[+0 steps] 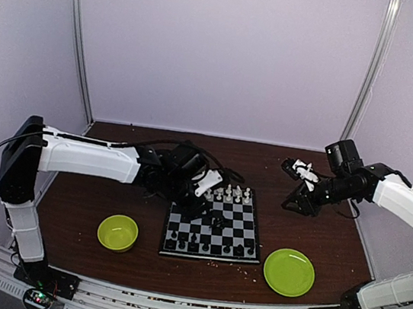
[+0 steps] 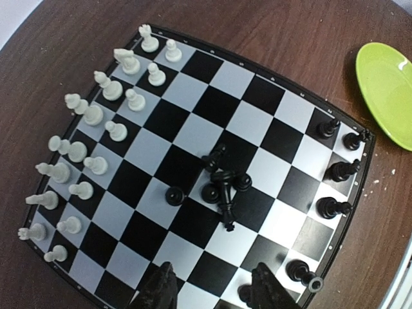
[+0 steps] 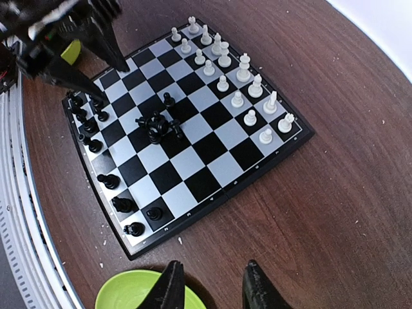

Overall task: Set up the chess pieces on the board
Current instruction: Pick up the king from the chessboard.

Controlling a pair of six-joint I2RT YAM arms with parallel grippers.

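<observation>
Counter [image 1: 75, 213] is dark wood grain with pale specks along its front edge. Green bowl [image 1: 116, 243] is round, smooth lime plastic, left of the board with a strip of counter between. Left hand [image 2: 212, 277] hangs over the board's left edge, black fingers parted, nothing between them. Board [image 2: 196, 132] is flat, square and glossy, black and pale checks inside a thin black rim, mid-counter. White pieces [image 2: 96, 116] stand in two tidy ranks along the far edge. Black pieces [image 2: 222, 183] are partly a toppled heap on the centre squares, the rest upright along the near edge. Open squares ring the heap. Green plate [image 1: 288, 272] is shallow and smooth, just right of the board's near corner. Right hand [image 3: 214, 270] is raised right of the board, fingers apart, empty.
</observation>
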